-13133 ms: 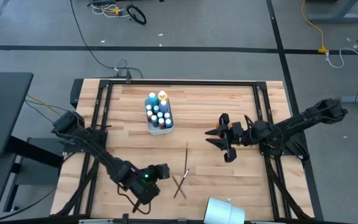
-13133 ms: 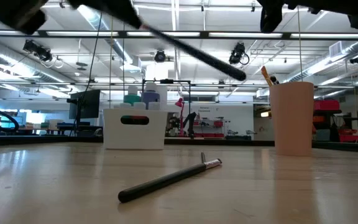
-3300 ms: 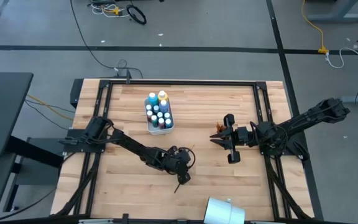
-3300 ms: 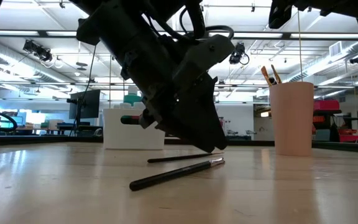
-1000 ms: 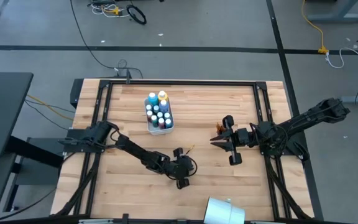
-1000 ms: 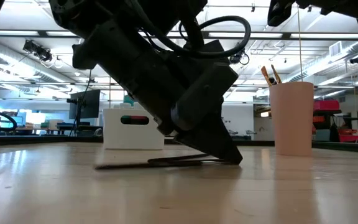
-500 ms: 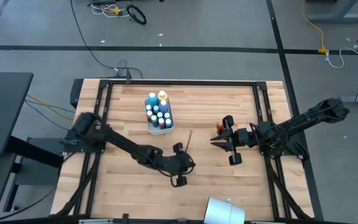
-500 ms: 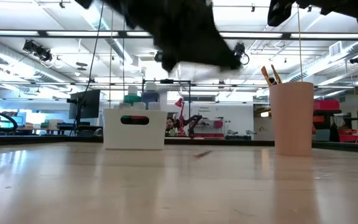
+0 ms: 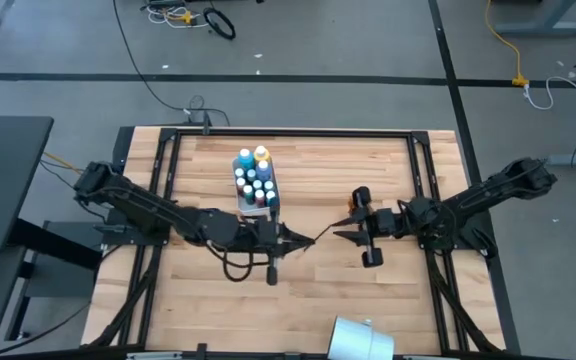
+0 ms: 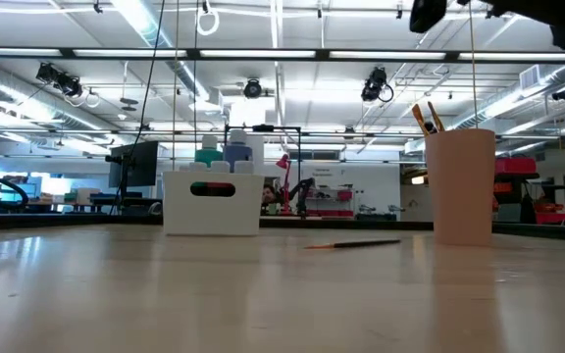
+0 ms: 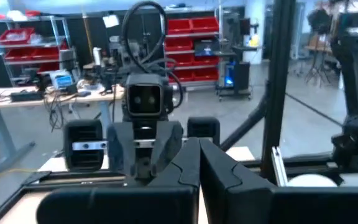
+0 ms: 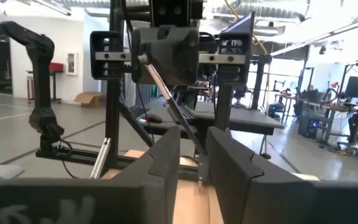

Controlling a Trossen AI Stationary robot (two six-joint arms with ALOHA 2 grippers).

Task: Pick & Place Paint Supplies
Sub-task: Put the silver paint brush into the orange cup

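Mid-worktop: left gripper lifted off the wood, fingers pinched on a brush, tip-to-tip with right gripper, whose fingers stand slightly apart around the handle. Likely a handover. Half a second ago the left gripper sat lower; now the brush bridges both. Bottles remain in their bin; cup holds two brushes.

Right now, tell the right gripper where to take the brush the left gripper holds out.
Take the brush on its bare shaft, clear of the left gripper, coming straight on with the right gripper: the shaft slants between its open fingers.
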